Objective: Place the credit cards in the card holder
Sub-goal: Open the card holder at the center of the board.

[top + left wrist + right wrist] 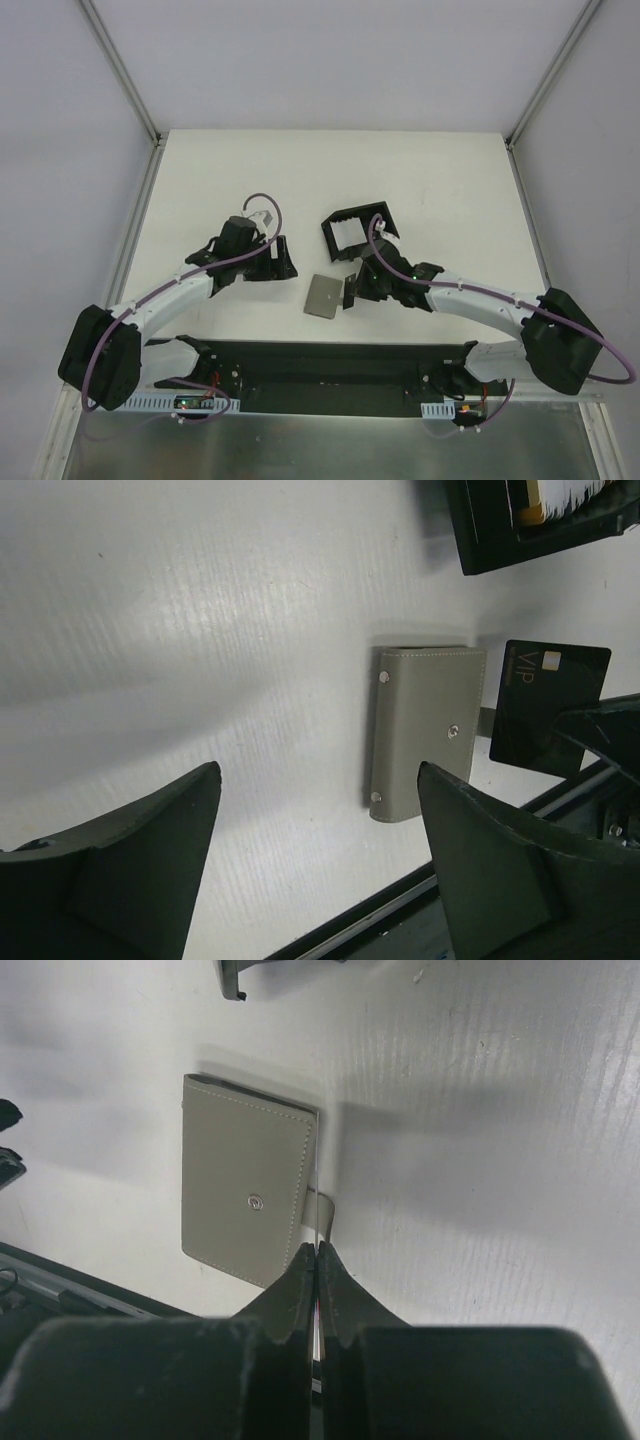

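A dark blue credit card (548, 705) marked "VIP" stands on edge just right of the grey wallet (425, 730), a little above the table. My right gripper (316, 1248) is shut on it; in the right wrist view the card (316, 1185) shows only as a thin edge-on line. The black open box (358, 232) sits behind the wallet (323, 296), and its corner shows in the left wrist view (540, 525). My left gripper (318, 768) hangs open to the wallet's left with only bare table between its fingers.
The grey wallet (245, 1195) lies closed and flat with its snap facing up. A black base plate (330, 365) runs along the near table edge between the arm bases. Grey walls enclose the white table (200, 180).
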`<action>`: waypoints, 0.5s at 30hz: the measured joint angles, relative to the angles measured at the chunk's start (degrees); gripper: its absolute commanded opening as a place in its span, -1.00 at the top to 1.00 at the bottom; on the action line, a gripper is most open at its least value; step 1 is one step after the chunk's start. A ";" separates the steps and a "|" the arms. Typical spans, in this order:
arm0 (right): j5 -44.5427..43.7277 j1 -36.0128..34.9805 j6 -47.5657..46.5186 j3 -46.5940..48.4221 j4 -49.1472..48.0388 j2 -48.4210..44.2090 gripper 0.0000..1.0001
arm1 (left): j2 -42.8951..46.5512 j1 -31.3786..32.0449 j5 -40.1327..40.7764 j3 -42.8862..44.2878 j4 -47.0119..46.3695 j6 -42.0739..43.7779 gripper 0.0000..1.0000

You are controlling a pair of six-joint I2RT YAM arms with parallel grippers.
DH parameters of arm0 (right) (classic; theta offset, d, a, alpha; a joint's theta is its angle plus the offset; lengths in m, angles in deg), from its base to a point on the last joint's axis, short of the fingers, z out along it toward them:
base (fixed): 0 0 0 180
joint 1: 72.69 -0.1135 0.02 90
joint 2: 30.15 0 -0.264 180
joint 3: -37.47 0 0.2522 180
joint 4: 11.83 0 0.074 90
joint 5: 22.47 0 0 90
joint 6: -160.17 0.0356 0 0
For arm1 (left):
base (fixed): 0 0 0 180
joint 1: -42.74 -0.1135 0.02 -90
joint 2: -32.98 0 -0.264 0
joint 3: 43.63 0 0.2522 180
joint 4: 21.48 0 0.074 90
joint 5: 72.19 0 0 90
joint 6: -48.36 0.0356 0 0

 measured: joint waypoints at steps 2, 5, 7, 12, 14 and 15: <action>-0.09 0.00 0.59 -0.02 -0.20 0.28 0.99 | -0.96 0.72 0.00 0.00 0.00 0.00 -0.40; -0.07 -0.07 1.51 -0.07 -0.81 1.55 0.99 | -2.73 1.86 0.00 0.00 0.00 -0.04 -0.29; -0.02 -0.09 2.05 -0.20 -1.51 2.56 0.99 | -3.78 2.60 0.00 -0.11 0.00 -0.11 -0.24; 0.79 -0.11 3.37 -0.85 -4.28 4.39 0.99 | -6.01 3.69 0.02 -0.81 0.00 -0.22 -0.13; 1.31 -0.11 3.50 -1.16 -5.73 4.44 0.99 | -7.15 4.11 0.04 -0.81 -0.04 -0.22 -0.13; 1.66 -0.15 3.52 -1.33 -6.36 4.44 0.99 | -7.74 4.42 0.00 -0.81 -0.07 -0.24 -0.12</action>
